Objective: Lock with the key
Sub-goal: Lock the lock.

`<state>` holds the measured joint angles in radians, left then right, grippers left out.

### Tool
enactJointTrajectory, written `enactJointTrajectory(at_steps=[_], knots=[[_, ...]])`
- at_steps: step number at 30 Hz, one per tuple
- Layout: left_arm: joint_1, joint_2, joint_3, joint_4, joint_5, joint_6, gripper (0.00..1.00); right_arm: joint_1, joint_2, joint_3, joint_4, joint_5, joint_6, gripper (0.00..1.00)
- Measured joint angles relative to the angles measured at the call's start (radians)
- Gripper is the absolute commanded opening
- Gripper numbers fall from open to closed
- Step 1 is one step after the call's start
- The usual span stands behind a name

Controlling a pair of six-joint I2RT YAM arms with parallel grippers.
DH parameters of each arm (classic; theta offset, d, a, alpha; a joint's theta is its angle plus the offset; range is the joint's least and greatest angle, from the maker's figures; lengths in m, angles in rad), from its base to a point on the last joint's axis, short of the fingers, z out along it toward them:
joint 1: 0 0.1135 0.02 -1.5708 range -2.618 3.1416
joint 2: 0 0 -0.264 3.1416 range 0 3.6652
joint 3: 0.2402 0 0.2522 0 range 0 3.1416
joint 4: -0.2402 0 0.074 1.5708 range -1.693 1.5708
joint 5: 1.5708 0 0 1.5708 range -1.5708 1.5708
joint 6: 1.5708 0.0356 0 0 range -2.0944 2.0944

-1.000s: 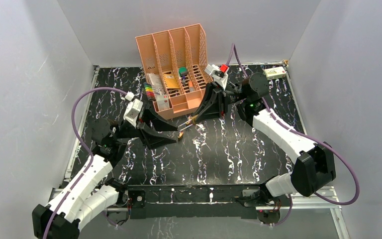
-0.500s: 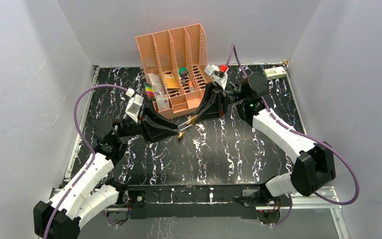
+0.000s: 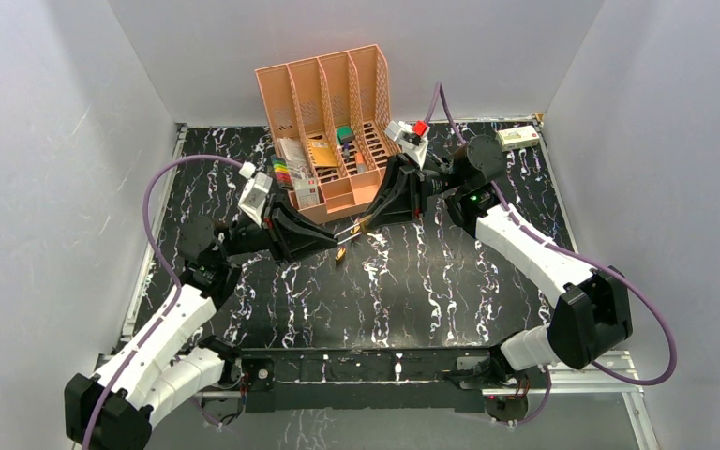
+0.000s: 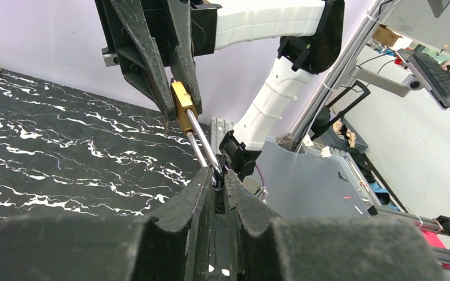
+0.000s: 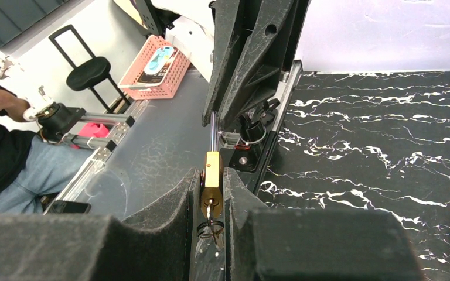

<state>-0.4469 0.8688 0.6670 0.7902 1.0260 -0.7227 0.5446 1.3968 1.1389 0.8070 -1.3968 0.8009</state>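
Note:
A small brass padlock [image 5: 212,173] lies level between my right gripper's [image 5: 212,175] pads, which are shut on its body. The key [image 5: 211,206] is in the keyhole on the lock's near end, and its wire ring [image 5: 209,229] hangs behind it. The long silver shackle [image 4: 202,143] runs from the brass body [image 4: 181,99] to my left gripper [image 4: 215,175], whose fingertips pinch the shackle's bend. In the top view the two grippers meet tip to tip, left [image 3: 338,236] and right [image 3: 364,223], in front of the organiser.
An orange desk organiser [image 3: 330,112] with stationery stands just behind the grippers. A small brass piece [image 3: 340,252] lies on the black marbled table [image 3: 431,281] under the left fingertips. A white box [image 3: 517,137] sits at the back right. Grey walls enclose the sides.
My left gripper has moved slightly at the shackle and closed on its bend. The right arm and the padlock have stayed put.

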Motion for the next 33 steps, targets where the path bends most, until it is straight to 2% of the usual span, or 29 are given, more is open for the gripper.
enactJointTrajectory(at_steps=[6,33], knots=[[0.000,0.012,0.000,0.000,-0.011,-0.015,0.00,0.000,0.005,0.000,-0.006,0.003,-0.012,0.00],[0.001,0.032,0.000,0.020,-0.047,-0.048,0.00,-0.009,-0.011,-0.001,-0.048,0.053,-0.078,0.00]])
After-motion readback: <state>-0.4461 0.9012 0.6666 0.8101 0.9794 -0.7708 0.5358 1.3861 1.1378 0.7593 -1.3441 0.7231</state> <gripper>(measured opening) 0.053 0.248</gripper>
